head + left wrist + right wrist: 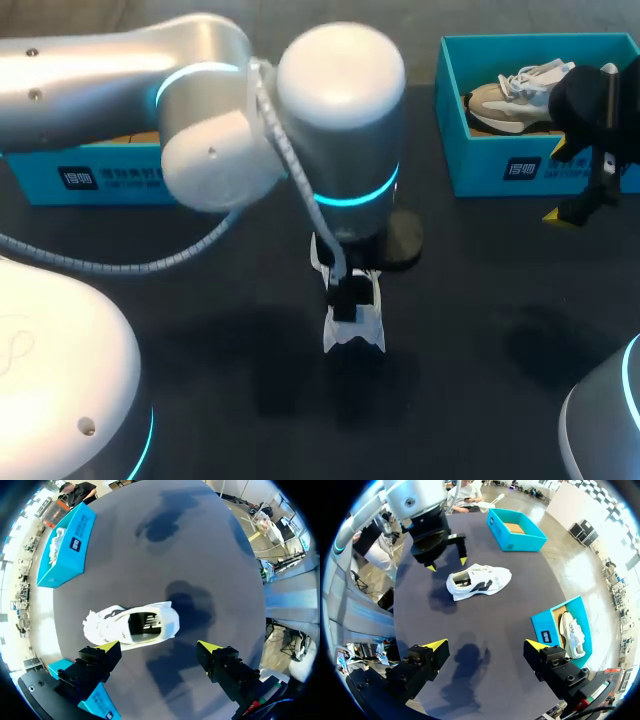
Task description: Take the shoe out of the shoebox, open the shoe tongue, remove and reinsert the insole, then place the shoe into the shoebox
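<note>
Dark tabletop [480, 300], white shoe [132, 625] upright, long axis near-to-far, toe far; left claw [159, 646] and right claw [486, 645] both released, empty.

The bench [480, 330] is a dark, matte surface. A white shoe [480, 582] stands upright on its sole near the middle, its opening facing up. Two open teal shoeboxes rest on the far side, well apart from the shoe: the left shoebox [100, 178] at the left edge and the right shoebox [500, 170] at the right edge.
</note>
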Available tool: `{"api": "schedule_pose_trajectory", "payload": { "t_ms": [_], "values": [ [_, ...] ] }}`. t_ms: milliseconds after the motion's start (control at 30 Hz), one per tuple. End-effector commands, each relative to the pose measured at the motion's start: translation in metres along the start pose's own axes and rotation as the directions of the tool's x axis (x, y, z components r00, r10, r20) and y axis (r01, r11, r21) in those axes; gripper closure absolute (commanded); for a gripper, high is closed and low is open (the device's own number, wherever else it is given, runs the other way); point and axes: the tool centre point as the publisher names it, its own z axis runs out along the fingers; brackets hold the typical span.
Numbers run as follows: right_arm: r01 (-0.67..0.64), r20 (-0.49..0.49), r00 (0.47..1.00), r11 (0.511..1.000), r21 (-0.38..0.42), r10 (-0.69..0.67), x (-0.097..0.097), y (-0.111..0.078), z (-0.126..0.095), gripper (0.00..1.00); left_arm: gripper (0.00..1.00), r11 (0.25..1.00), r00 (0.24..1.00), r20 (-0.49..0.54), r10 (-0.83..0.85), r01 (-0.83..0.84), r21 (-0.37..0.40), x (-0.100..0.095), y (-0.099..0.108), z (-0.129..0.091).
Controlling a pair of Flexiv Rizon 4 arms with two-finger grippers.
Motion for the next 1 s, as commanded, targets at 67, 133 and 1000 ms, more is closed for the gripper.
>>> {"api": "schedule_pose_trajectory", "payload": {
  "t_ms": [67, 133, 1000],
  "values": [
    [0.0, -0.003, 1.0, 1.0, 0.003, 0.0, -0.002, 0.001, 0.001, 0.0, 0.0, 0.999, 1.0, 0.012, 0.004, -0.005, 0.033, 0.011, 0.002, 0.024],
    [0.0, -0.003, 1.0, 1.0, 0.003, 0.0, -0.002, 0.001, 0.001, 0.0, 0.0, 0.998, 1.0, 0.012, 0.001, -0.002, 0.058, 0.013, 0.0, 0.031],
    [0.0, -0.003, 1.0, 1.0, 0.003, 0.0, -0.002, 0.001, 0.001, 0.0, 0.0, 0.996, 0.996, -0.088, -0.015, 0.022, 0.082, 0.014, -0.018, 0.11]
  ]
}}
